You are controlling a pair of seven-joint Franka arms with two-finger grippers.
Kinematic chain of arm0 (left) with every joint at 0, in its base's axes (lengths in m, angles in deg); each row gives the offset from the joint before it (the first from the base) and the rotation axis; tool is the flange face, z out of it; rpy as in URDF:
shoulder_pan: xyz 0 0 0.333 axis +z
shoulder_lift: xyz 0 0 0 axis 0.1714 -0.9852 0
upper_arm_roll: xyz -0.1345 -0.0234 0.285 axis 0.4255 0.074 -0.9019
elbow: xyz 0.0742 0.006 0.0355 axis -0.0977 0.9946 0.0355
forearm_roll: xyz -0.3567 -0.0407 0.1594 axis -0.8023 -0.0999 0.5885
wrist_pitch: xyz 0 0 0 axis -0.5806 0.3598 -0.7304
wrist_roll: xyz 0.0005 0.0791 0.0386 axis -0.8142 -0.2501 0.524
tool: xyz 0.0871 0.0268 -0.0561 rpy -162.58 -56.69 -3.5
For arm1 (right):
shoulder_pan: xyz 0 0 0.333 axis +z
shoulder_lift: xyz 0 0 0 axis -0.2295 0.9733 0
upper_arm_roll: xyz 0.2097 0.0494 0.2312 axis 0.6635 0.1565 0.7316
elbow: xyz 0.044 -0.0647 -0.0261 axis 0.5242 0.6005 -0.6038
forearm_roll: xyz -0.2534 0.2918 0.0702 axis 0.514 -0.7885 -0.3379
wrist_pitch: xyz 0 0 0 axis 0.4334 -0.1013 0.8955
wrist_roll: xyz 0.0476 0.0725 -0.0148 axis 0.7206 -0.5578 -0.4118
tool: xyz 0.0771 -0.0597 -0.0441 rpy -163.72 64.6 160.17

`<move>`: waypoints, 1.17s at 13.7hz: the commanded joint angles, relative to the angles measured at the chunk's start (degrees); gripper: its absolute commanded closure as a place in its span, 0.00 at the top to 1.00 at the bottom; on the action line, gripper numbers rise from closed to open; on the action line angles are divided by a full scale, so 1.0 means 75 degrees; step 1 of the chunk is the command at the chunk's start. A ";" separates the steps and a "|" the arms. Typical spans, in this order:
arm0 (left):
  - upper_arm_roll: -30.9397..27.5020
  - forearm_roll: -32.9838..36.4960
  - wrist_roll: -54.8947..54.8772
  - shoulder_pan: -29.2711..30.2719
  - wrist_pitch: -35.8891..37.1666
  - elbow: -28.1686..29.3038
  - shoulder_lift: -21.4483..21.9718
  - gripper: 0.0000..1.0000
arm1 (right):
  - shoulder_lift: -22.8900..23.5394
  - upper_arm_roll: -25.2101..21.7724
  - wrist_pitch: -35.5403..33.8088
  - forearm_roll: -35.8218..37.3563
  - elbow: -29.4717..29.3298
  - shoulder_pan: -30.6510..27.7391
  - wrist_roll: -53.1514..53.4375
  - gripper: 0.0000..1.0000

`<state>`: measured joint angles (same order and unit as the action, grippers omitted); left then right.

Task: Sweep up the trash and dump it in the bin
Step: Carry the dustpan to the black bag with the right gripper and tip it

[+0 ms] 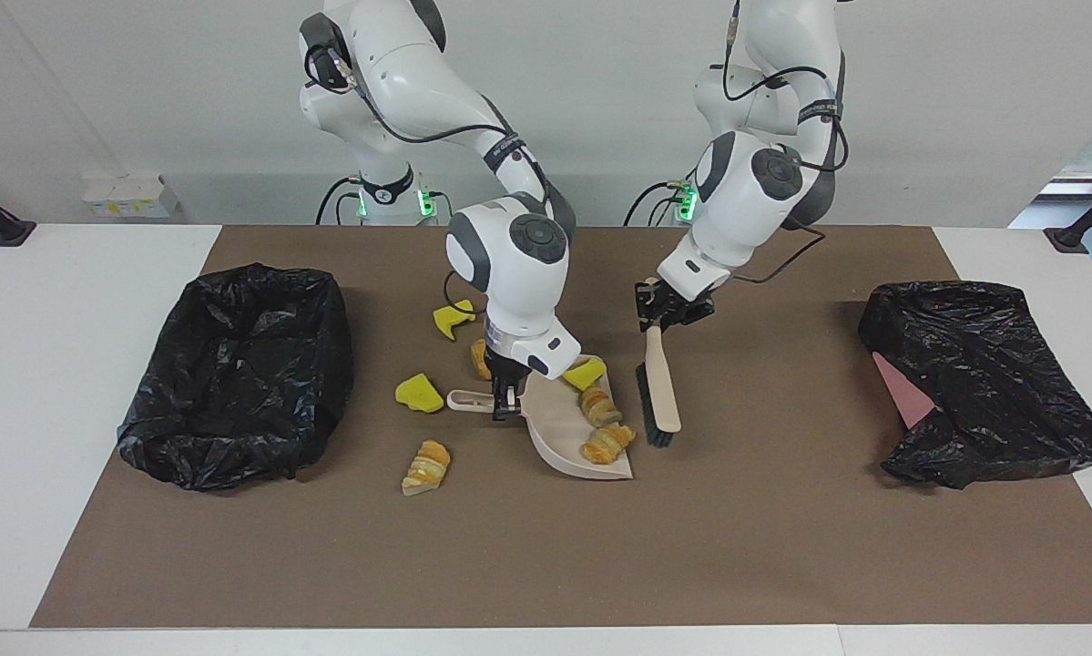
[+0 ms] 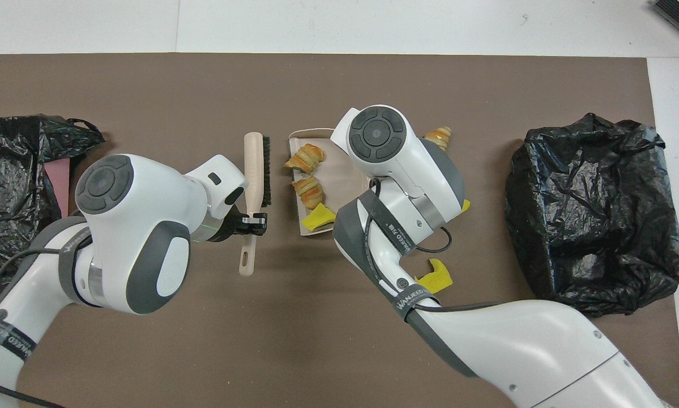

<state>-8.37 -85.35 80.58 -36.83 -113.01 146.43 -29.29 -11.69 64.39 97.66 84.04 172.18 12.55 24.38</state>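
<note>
One camera sits high across the desk and faces the two robots, taking in both arm bases, the wall and the whole brown mat from a fair way off. The other hangs above the robots' own end and looks steeply down and forward, closer in, so the arms fill its lower half. Both share the mat's middle with the dustpan, the brush and the two black bags, turned half round between them.

Open mat between dustpan and lined bin (one bread piece there)
</note>
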 commanded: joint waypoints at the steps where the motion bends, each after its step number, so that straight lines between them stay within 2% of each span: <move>1: 0.0018 0.0518 0.0658 0.0289 0.0314 0.0084 0.0177 0.00 | -0.0211 0.0067 0.0192 0.0008 0.0278 -0.0207 -0.0029 0.00; 3: 0.0018 0.0940 0.1501 0.0325 0.0361 0.0177 0.0258 0.00 | -0.0246 0.0079 0.0099 -0.0074 0.0231 -0.0324 -0.0111 0.00; 6: 0.0030 0.1561 0.2347 0.0255 0.0571 0.0482 0.0481 0.00 | -0.0702 0.0079 -0.0100 -0.0343 0.0278 -0.0698 -0.0252 0.00; 11: 0.0088 0.1563 0.3297 -0.0049 0.0572 0.0611 0.0576 0.00 | -0.1604 0.0079 -0.1002 -0.0543 0.0394 -0.1507 -0.0439 0.00; 13: 0.0088 0.1563 0.3485 -0.0248 0.0607 0.0658 0.0610 0.00 | -0.2165 0.0079 -0.1015 -0.0543 0.0826 -0.1858 -0.0673 0.00; 16: 0.0088 0.1563 0.3883 -0.0962 0.0467 0.1441 0.1171 0.00 | -0.3057 0.0079 -0.1073 -0.0555 0.1518 -0.2572 -0.1164 0.00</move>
<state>-7.18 -74.99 106.74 -40.35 -108.85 151.88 -25.43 -28.43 64.25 89.42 81.48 177.58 -3.12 19.28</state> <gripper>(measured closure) 0.736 0.687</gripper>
